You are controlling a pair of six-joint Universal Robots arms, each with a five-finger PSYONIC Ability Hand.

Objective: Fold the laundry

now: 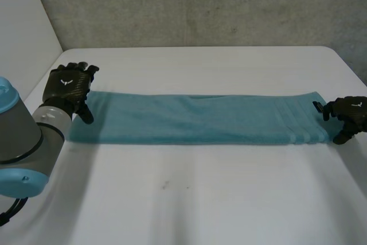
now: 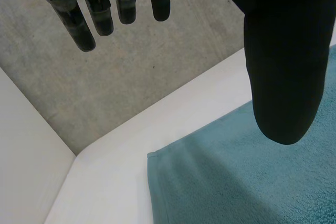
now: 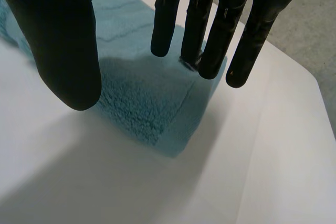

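A teal towel, folded into a long narrow strip, lies flat across the table from left to right. My left hand hovers at the far corner of its left end. In the left wrist view the fingers are straight and the thumb hangs above the towel, holding nothing. My right hand is at the towel's right end. There its straight fingers point down onto the towel close to the corner, while the thumb stands apart above the near edge.
The white table has wide bare room in front of the towel and a narrower band behind it. A grey wall rises beyond the far edge, and a white panel stands at the left.
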